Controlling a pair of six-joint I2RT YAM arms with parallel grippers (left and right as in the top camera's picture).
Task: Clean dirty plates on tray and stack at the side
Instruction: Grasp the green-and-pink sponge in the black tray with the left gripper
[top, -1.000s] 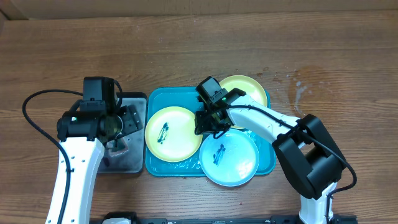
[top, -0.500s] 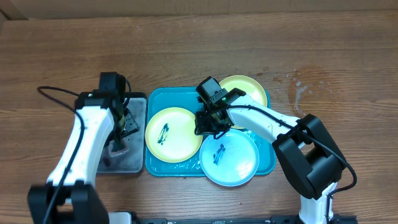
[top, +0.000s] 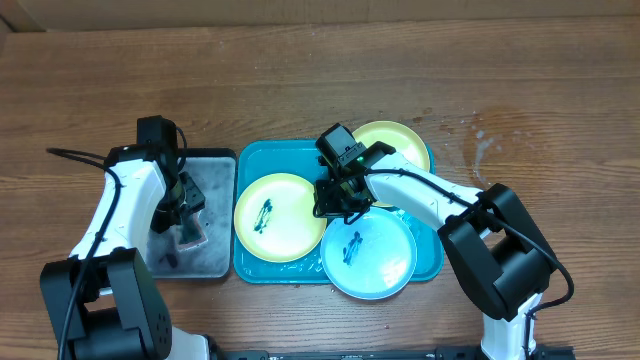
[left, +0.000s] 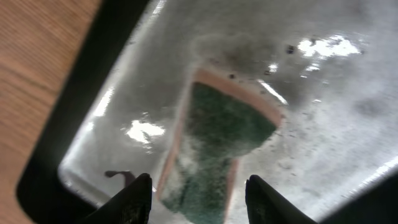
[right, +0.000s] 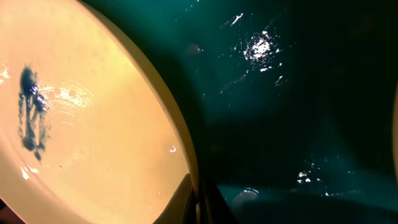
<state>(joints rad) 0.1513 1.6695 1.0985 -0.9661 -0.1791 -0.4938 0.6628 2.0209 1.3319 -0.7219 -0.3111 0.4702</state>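
The right gripper is pinched on the 3 o'clock rim of the yellow plate, which lies at 9 o'clock in the tray. The second yellow plate sits at 1 o'clock, and the blue plate at 5 o'clock overhangs the rim. The left gripper hangs spread over the sponge in the grey tray, at 9 o'clock of the teal one on the desk.

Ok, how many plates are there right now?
3, all on the tray: a yellow plate at left, a second yellow plate far right, a pale blue plate near right.
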